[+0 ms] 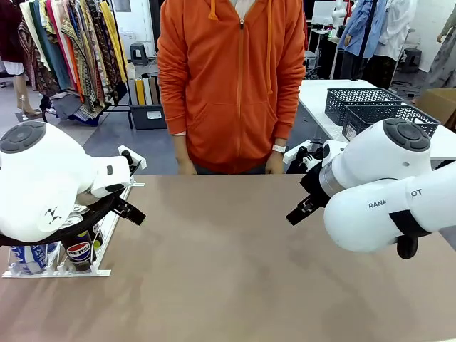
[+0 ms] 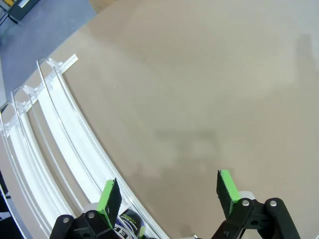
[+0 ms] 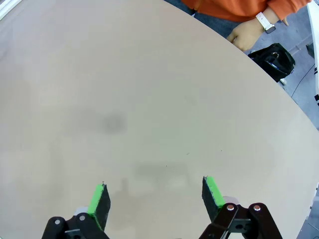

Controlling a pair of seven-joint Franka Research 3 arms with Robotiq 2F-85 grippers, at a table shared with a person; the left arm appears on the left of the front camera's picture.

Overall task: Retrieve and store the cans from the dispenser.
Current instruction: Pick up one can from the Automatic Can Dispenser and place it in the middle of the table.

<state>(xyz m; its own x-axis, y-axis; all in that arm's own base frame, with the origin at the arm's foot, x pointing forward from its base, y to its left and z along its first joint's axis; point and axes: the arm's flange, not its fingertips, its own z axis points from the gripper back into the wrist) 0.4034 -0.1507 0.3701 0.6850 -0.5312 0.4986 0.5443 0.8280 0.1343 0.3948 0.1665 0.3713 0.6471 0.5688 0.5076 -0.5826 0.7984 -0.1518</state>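
Left claw (image 2: 168,188) gapes astride the dispenser (image 2: 62,129) edge.

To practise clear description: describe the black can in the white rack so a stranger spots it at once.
On the brown table, find the white rack at the far left corner. At its near end, the black can bears a round Pepsi badge, unlike the blue can on its left.

Lighting: you had bright, even indoor light from overhead. Shadows: soft, faint smudges lay on the table (image 2: 199,99). Distortion: your wrist views bowed the table edge and the dispenser (image 2: 55,129) rails. Focus: sharp.
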